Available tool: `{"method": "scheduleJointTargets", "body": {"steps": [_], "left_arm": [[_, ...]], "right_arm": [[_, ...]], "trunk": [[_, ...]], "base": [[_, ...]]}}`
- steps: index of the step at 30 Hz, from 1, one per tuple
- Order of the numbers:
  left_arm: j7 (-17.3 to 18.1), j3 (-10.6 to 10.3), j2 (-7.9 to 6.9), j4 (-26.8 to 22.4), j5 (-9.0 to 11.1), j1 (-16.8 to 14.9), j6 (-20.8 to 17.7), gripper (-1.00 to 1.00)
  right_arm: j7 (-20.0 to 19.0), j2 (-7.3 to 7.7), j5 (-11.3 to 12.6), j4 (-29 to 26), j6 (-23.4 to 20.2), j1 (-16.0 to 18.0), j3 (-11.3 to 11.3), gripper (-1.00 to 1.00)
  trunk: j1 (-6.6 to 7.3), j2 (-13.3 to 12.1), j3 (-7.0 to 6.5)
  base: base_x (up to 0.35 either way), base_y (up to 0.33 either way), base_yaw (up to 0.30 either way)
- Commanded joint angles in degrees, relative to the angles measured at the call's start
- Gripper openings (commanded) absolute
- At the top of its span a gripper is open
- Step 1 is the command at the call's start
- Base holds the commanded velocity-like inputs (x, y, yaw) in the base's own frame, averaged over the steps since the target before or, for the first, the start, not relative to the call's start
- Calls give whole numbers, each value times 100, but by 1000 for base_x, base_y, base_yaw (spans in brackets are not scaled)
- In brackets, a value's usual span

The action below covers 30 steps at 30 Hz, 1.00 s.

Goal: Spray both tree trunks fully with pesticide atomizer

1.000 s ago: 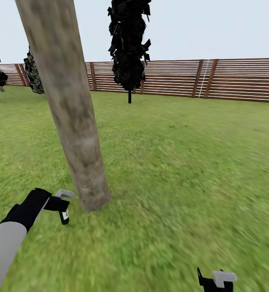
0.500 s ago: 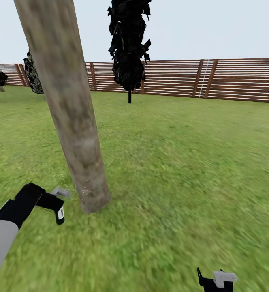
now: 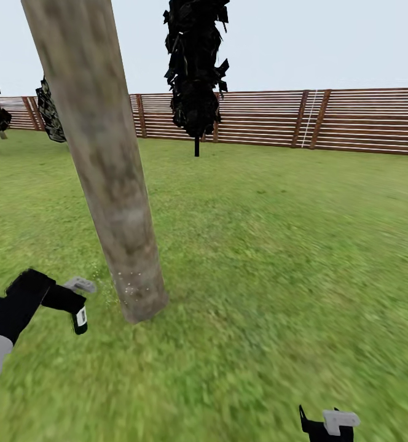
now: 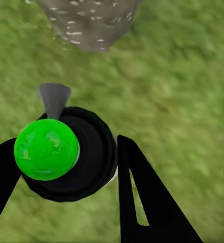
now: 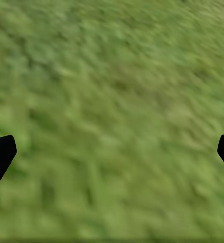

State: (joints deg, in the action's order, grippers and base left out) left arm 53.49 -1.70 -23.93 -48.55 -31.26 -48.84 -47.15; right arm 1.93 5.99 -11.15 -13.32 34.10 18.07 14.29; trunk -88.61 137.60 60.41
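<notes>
One trunk, wide lawn

Green grass lawn (image 3: 278, 245) lies open to the brown slatted wooden fence (image 3: 327, 120). Thick mottled grey-brown tree trunk (image 3: 105, 166) carries pale specks low down. Left claw (image 3: 75, 304), clenched on the black green-capped atomizer (image 4: 61, 152), has drifted leftward. Right claw (image 3: 327, 423) is released.

Left tool (image 3: 75, 304) clamped, arm extended low; right tool (image 5: 112, 152) spread wide

Slatted wooden fence (image 3: 364, 120), grey sky (image 3: 327, 43)
</notes>
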Motion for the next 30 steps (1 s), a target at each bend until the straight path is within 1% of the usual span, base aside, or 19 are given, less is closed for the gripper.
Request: {"method": "scheduleJointTargets", "body": {"steps": [1,2,5,6,10,12,16,20,22,24,26,27,28,30], "left_arm": [[53,-16,66,-20,-65,-8,-14,-100],[55,-21,134,-32,-65,-25,-34,-100],[56,-17,203,-39,-77,-54,-52,-100],[56,-11,208,-40,-82,-57,-52,-100],[63,46,111,-48,-70,-76,-60,-100],[62,33,94,-49,-83,-48,-68,-100],[28,20,113,6,-89,-8,-22,-100],[22,32,211,1,-74,13,-21,-100],[7,55,257,-1,-68,15,-36,-100],[-19,62,260,52,-79,48,-39,-100],[-226,59,268,68,-78,153,-34,-100],[-560,63,269,72,-61,190,-41,-100],[-733,65,267,69,-39,201,-49,-100],[-796,70,272,56,-23,205,-57,-100]], "right_arm": [[23,-2,-62,5,18,4,30,100],[23,-2,-62,5,18,6,30,100],[22,-2,-62,6,18,4,30,100],[22,-2,-62,5,18,5,30,100],[21,-2,-62,11,18,4,30,100],[20,-2,-62,9,18,6,30,100],[18,-2,-62,13,18,6,30,100],[18,-2,-62,12,18,5,27,100],[17,-2,-62,8,18,4,27,100],[17,-2,-62,5,18,4,29,100],[17,-2,-62,5,18,4,30,100],[19,-2,-62,5,18,5,30,100],[23,-2,-62,5,18,6,30,100],[25,-2,-62,5,18,5,30,100]], "trunk": [[1,2,5],[1,2,5],[1,2,5],[1,2,5],[1,2,5],[1,2,5],[1,2,5],[1,2,5],[1,2,5],[1,2,5],[1,2,5],[1,2,5],[1,2,5],[1,2,5]], "base": [[0,0,0],[0,0,0],[0,0,0],[0,0,0],[0,0,0],[0,0,0],[0,0,0],[0,-27,0],[0,-204,0],[0,-257,0],[0,-269,0],[0,-270,0],[0,-271,0],[0,-271,0]]}}
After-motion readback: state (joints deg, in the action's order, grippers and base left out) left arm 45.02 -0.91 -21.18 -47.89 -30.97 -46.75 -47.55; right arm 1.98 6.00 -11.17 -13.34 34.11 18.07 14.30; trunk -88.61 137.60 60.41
